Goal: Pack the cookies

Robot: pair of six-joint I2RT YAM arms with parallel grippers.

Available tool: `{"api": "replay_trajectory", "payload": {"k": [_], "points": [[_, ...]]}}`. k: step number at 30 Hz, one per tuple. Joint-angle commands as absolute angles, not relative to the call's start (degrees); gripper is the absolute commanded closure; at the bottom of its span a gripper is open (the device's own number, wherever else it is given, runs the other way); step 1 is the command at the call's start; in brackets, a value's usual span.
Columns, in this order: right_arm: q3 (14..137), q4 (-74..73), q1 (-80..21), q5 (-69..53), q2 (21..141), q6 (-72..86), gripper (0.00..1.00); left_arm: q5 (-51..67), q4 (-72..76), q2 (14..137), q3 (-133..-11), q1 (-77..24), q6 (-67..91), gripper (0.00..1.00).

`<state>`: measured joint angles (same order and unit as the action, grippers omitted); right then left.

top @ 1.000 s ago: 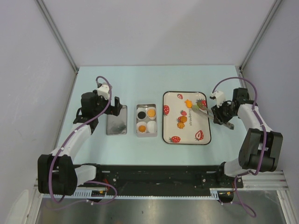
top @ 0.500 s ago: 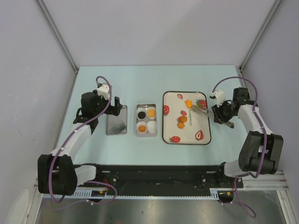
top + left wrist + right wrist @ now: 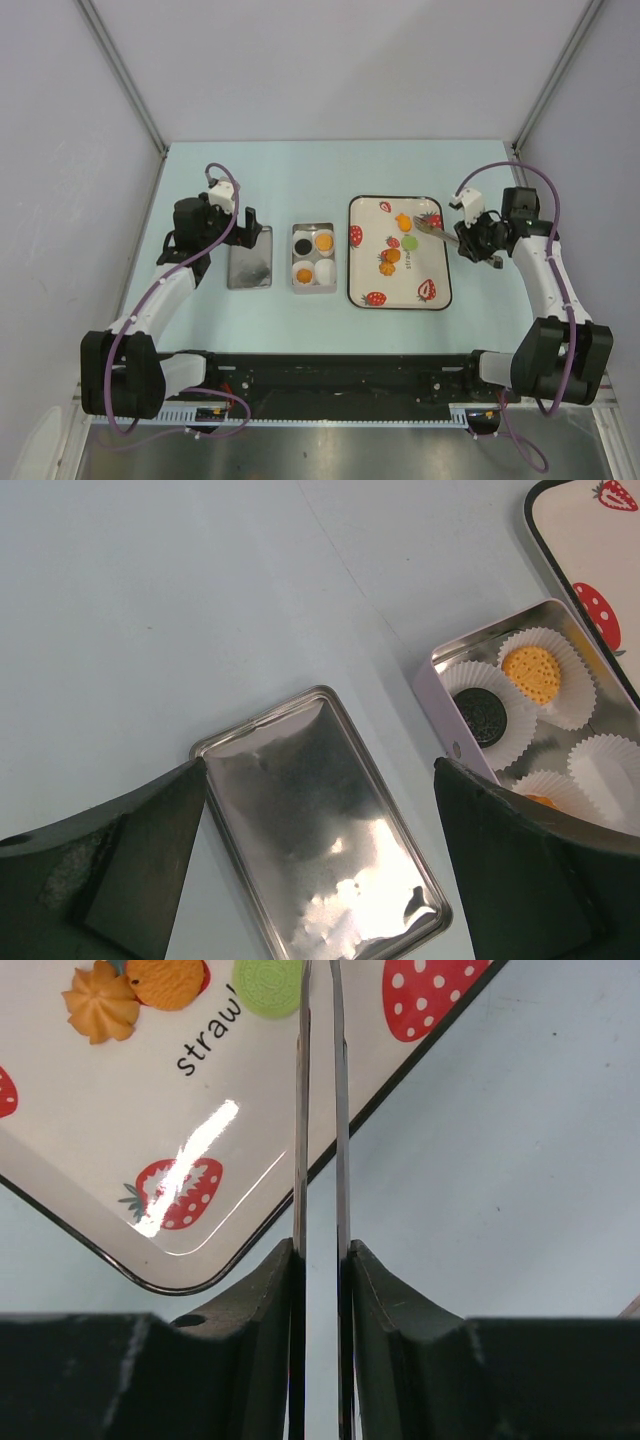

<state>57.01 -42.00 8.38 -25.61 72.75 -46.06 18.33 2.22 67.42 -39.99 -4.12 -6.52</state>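
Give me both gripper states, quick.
Left gripper: open, holding nothing.
Right gripper: shut on thin metal tongs.

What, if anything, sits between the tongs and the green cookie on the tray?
Nothing visible. The tongs in the right gripper reach right beside the green cookie on the strawberry tray; the orange cookies lie on its far side.

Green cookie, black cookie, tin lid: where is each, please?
green cookie (image 3: 268, 985), right wrist view, middle of visible part.
black cookie (image 3: 482, 715), left wrist view, disc centre.
tin lid (image 3: 320, 830), left wrist view, shiny inner face.
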Motion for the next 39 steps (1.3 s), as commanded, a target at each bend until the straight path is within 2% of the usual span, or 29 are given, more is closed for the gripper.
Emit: {"api": "replay_trajectory", "payload": {"k": [1, 9, 12, 39], "points": [[57.3, -43.8, 8.1, -27.2, 72.6, -46.0, 0.74, 19.9, 3.0, 66.7, -41.9, -4.4, -7.5, 0.00], [57.2, -45.2, 7.6, -27.7, 72.2, -46.4, 0.49, 19.9, 3.1, 66.7, -41.8, -4.4, -7.6, 0.00], [57.1, -46.1, 7.5, -27.9, 72.3, -46.6, 0.45, 19.9, 3.0, 66.7, -41.9, -4.5, -7.5, 0.00], [52.6, -41.7, 5.6, -25.2, 73.0, -46.0, 0.45, 19.6, 3.1, 66.5, -41.6, -4.4, -7.6, 0.00]]}}
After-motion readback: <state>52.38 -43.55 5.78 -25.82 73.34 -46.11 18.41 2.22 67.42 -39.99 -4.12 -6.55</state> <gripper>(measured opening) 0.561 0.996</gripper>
